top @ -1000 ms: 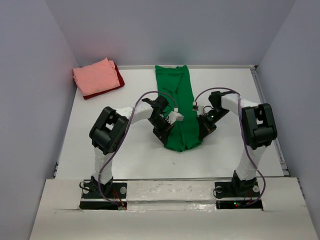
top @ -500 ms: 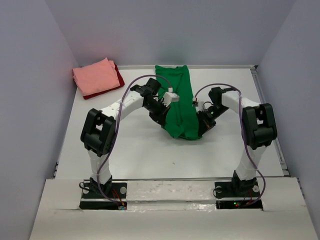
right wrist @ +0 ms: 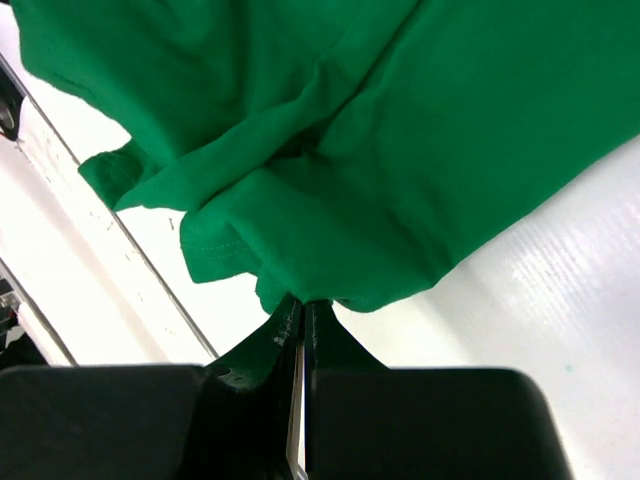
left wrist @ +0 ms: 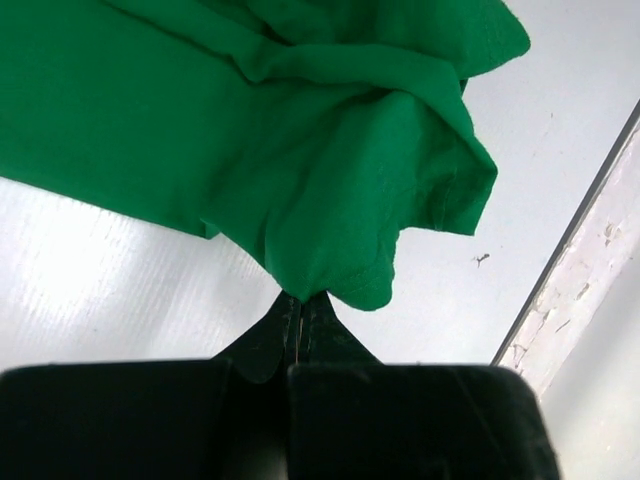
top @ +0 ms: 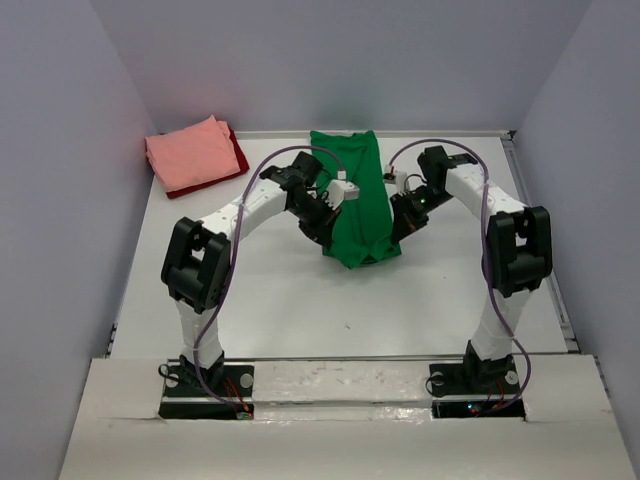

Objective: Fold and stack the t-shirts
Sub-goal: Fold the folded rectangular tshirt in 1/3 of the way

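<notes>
Two pinches: my left gripper (left wrist: 300, 302) and right gripper (right wrist: 303, 310) clamp the green t-shirt (top: 356, 200) over a white table (top: 270, 300), grey walls (top: 330, 60) around.

we see a white worktop (top: 290, 310) filling the middle of the top view, boxed in by three plain walls of a pale grey-lilac. the back wall (top: 340, 60) runs across the top of the frame, while the left wall (top: 50, 200) and the right wall (top: 605, 200) slant down its sides. a thin raised lip (top: 541, 240) runs along the worktop's right edge. across the bottom of the frame lies a white front board (top: 340, 425), chipped along its upper edge. a small dark speck (top: 347, 326) marks the worktop at lower centre. the light is soft and even. in both wrist views the white surface shines with glare, and a scuffed pale strip (left wrist: 590, 260) borders it at the right of the left wrist view.
</notes>
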